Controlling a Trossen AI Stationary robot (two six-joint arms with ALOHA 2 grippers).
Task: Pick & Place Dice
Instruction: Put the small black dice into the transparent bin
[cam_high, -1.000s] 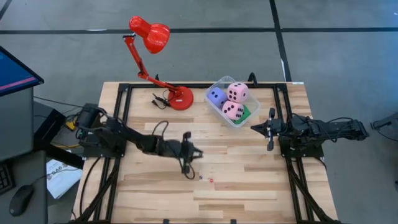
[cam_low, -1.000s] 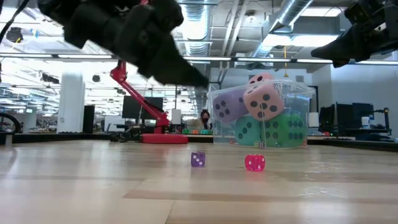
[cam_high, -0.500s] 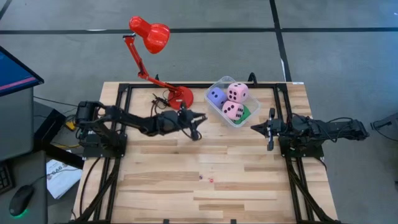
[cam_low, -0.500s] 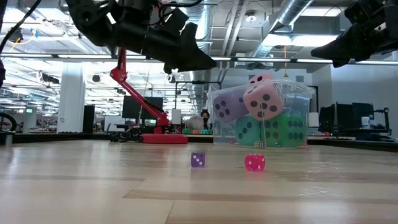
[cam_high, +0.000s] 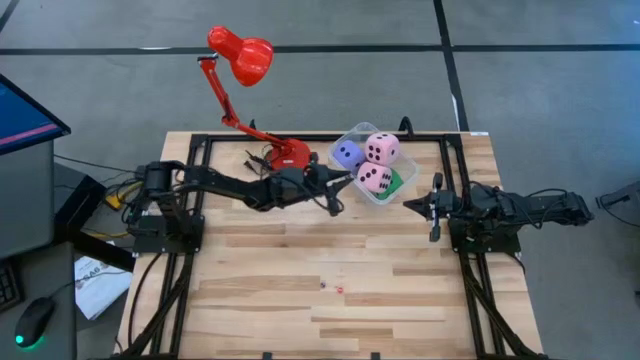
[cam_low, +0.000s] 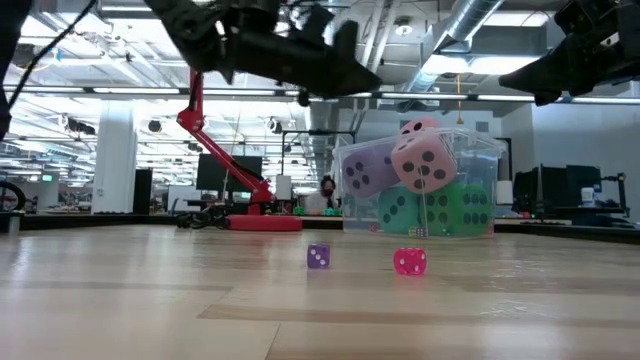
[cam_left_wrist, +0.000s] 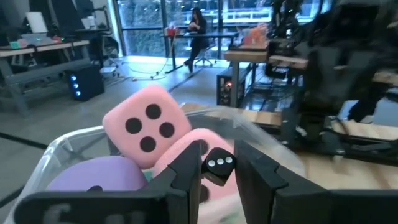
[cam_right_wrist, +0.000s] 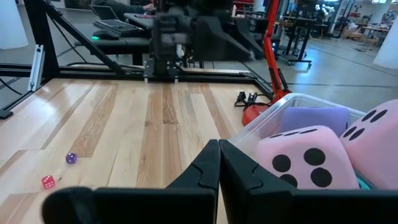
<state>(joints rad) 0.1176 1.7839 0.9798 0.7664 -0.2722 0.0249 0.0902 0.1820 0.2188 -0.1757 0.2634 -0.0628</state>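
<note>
- My left gripper (cam_left_wrist: 214, 171) is pinching a tiny black die (cam_left_wrist: 219, 165) just beside the clear tub (cam_high: 352, 137) of big soft dice (cam_high: 380, 149).
- Two tiny dice (cam_low: 318, 257) are lying on the tabletop (cam_high: 400, 280).
- My right gripper (cam_right_wrist: 219, 163) is waiting, fingers together, right of the tub.

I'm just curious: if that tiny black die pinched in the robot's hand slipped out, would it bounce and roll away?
Probably. The tiny black die looks hard and glossy, so likely slippery. Only the left hand fingertips pinch it, so the hold seems slight. It hangs by the clear tub of soft cubes, which might cushion a fall.
</note>
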